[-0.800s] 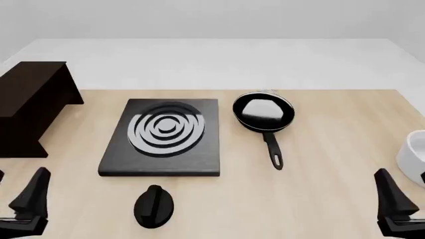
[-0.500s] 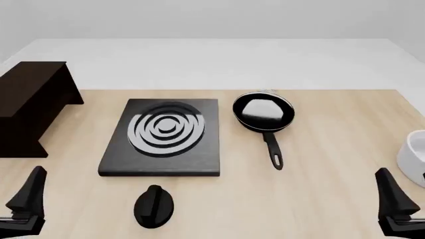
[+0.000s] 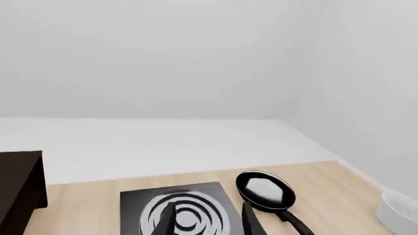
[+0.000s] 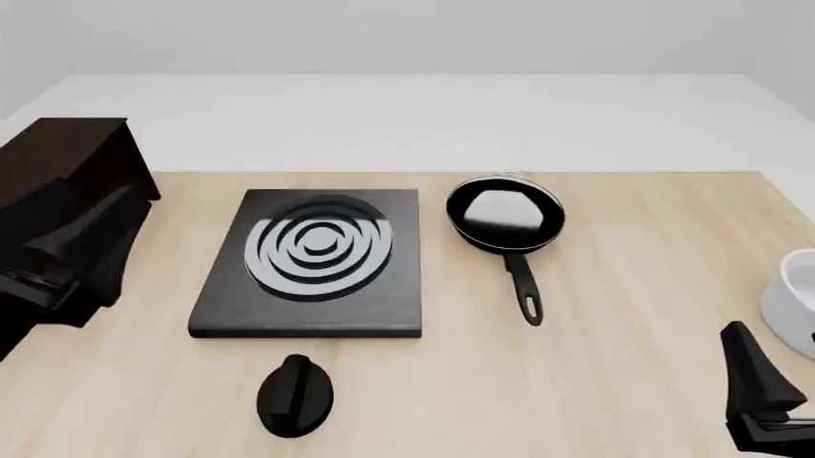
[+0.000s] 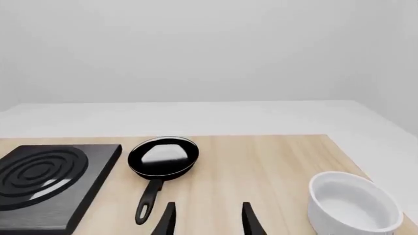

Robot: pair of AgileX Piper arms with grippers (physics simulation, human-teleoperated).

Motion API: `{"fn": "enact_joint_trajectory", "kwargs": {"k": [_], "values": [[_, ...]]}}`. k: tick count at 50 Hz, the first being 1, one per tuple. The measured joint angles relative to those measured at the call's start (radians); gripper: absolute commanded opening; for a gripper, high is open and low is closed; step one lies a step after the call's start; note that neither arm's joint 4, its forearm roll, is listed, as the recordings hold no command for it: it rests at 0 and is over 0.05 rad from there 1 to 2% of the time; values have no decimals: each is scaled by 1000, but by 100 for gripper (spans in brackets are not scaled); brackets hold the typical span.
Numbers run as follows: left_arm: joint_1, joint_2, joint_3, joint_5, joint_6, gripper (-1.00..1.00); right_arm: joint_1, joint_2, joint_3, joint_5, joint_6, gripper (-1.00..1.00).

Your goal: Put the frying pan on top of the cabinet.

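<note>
The frying pan [image 4: 506, 218] rests on the table, handle toward the arms for easy grasping, ahead and left of the empty, open right gripper [image 5: 205, 218]. The left gripper [image 3: 207, 220], also open, hovers beside the cabinet [image 4: 57, 191]

Light wood-grain rectangular table [image 4: 637, 382] w/ plain pale grey floor [image 4: 407, 119] beyond its far edge. Blank white-grey walls [image 3: 163, 54] behind & at the side, meeting at a corner. Soft, even light.
</note>
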Motion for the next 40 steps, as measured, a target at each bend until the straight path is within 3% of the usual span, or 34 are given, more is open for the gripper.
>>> {"fn": "enact_joint_trajectory", "kwargs": {"k": [11,24,40], "values": [[-128,311,-167,-113,-147,100,-1,3,3,-4,2,100],[-273,644,-382,-139,-330,100,-2,4,7,-7,4,100],[-332,985,-566,-152,-502,100,-1,19,8,-18,7,100]]}}
